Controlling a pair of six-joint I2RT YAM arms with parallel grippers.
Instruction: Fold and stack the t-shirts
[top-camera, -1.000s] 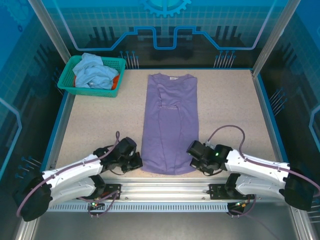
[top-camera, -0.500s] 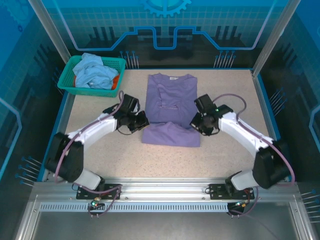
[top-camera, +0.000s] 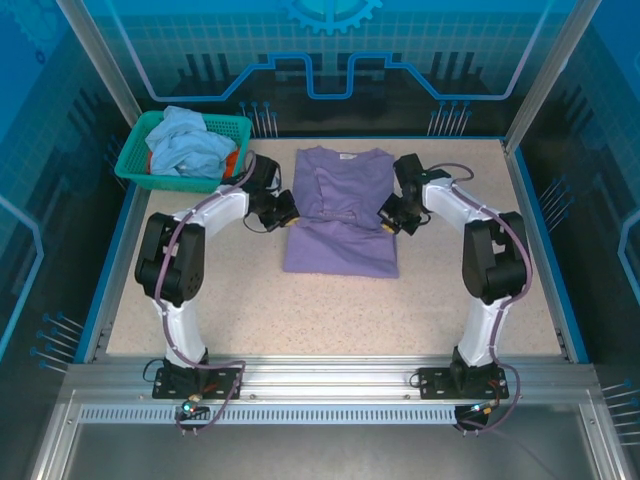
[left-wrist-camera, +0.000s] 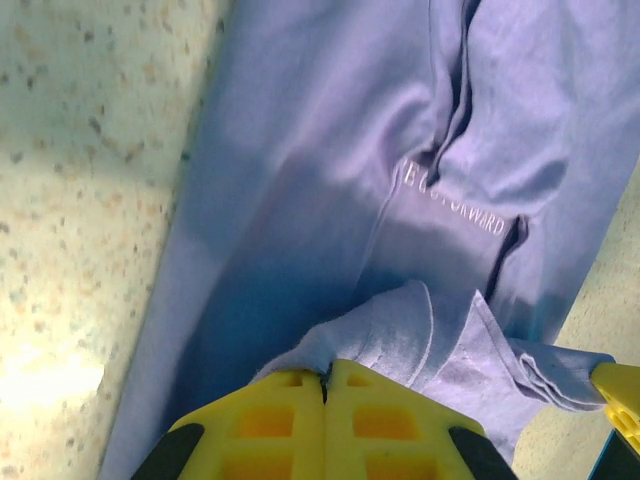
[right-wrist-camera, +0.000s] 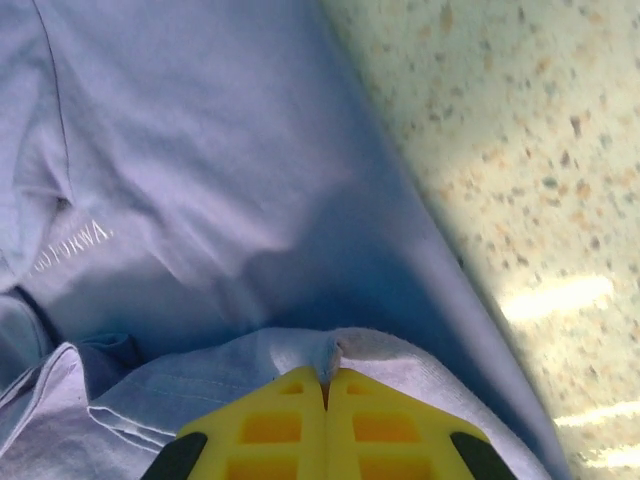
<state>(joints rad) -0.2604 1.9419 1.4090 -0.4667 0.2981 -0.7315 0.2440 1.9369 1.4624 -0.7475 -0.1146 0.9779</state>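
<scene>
Right, L claw (top-camera: 280, 211) & R claw (top-camera: 391, 214) both clamped shut on hem corners of the soft lavender-purple short-sleeved t-shirt (top-camera: 340, 240), lying far-centre on the speckled beige bench (top-camera: 455, 295), hem held over the chest lettering (left-wrist-camera: 455, 206), prob. to double it in half.

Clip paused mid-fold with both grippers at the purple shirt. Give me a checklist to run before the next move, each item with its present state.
Left gripper shut on the hem of the lavender t-shirt: ok.
Right gripper shut on the same hem: ok.
Grippers level across the shirt: ok.
Hem brought up to the collar: not ok, it sits near the chest lettering.
Fold edge straight: ok, roughly.
Left arm apart from the teal basket: cannot tell.
</scene>
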